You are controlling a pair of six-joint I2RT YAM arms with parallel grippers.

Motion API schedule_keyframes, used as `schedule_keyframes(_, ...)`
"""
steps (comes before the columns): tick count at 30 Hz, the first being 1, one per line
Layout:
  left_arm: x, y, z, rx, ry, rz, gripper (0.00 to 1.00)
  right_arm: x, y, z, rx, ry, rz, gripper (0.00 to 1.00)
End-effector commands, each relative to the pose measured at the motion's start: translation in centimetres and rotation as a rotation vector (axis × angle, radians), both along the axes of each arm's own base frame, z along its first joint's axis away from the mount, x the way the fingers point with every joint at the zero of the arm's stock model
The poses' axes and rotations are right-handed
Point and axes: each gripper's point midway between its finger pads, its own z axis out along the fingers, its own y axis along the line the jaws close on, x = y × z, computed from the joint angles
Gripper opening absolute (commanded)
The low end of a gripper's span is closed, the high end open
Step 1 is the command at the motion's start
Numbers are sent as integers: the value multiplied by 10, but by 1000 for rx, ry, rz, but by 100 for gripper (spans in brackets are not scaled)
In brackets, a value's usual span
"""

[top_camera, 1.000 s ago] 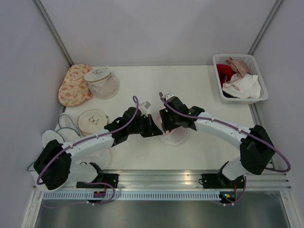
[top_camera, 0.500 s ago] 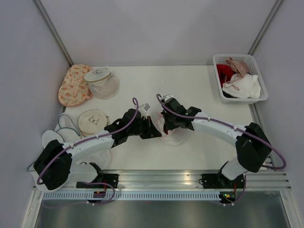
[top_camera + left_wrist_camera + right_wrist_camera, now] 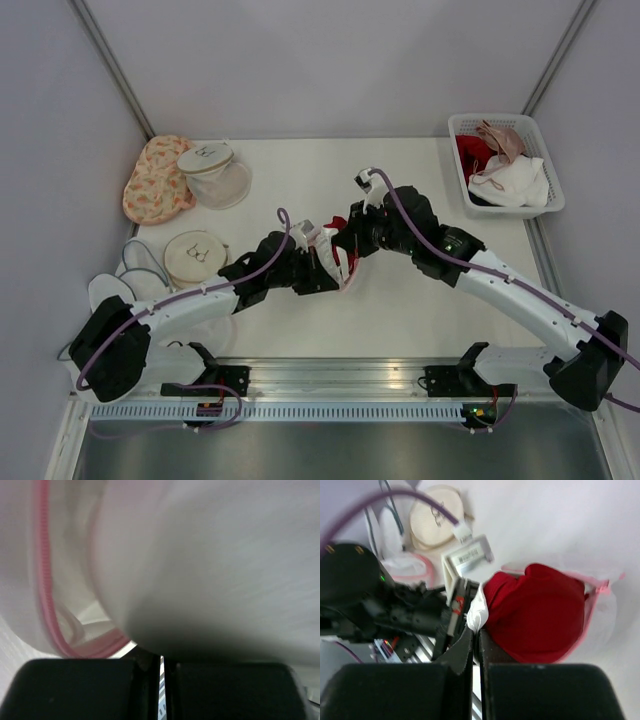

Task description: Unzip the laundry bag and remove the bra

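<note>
Laundry bag (image 3: pixel 210 560) clamped in left claw (image 3: pixel 161 662), right claw (image 3: pixel 476 645) pinching red bra (image 3: pixel 535 610), basket (image 3: pixel 500 117) apart.

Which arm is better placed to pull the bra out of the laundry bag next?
Right, most likely. The right gripper is shut on the white edge of the red bra, at the opening of the laundry bag. The left gripper is shut on the bag's mesh, so it suits anchoring it.
</note>
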Motion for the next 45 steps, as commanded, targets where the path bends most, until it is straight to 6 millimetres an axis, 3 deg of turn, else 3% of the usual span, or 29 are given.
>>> schedule_keyframes(1, -1, 0, 13, -41, -23, 16, 2, 15, 10, 100, 259, -169, -20, 1)
schedule_keyframes(4, -2, 4, 14, -36, -30, 25, 2, 34, -7, 152, 319, -284, -146, 0)
schedule_keyframes(6, -4, 7, 12, -28, -29, 27, 2, 48, -19, 162, 280, -317, -224, 0)
schedule_keyframes(7, -4, 8, 13, -29, -32, 30, 2, 52, -26, 184, 288, -354, -254, 1)
schedule_keyframes(9, -5, 11, 11, -23, -29, 36, 2, 69, -37, 182, 209, -376, -335, 0)
schedule_keyframes(10, -6, 11, 11, -25, -32, 33, 2, 72, -43, 197, 212, -402, -361, 0)
schedule_keyframes(13, -8, 13, 10, -24, -29, 38, 2, 84, -54, 208, 184, -440, -402, 0)
schedule_keyframes(17, -8, 16, 10, -23, -34, 52, 2, 86, -60, 207, 168, -422, -384, 0)
schedule_keyframes(21, -7, 16, 10, -19, -32, 50, 2, 81, -58, 178, 123, -362, -352, 0)
schedule_keyframes(24, -7, 16, 11, -17, -35, 52, 2, 80, -68, 153, 54, -337, -379, 0)
schedule_keyframes(27, -7, 21, 7, 8, -30, 63, 2, 74, -86, 161, 42, -376, -424, 0)
schedule_keyframes(30, -7, 24, 7, 19, -35, 72, 2, 68, -99, 183, 62, -421, -437, 0)
schedule_keyframes(37, -6, 24, 6, 21, -30, 76, 2, 53, -86, 204, 95, -423, -330, 0)
schedule_keyframes(41, -6, 24, 6, 24, -30, 74, 2, 52, -93, 220, 92, -457, -344, 0)
schedule_keyframes(45, -6, 24, 6, 27, -29, 73, 2, 56, -117, 262, 95, -551, -449, 0)
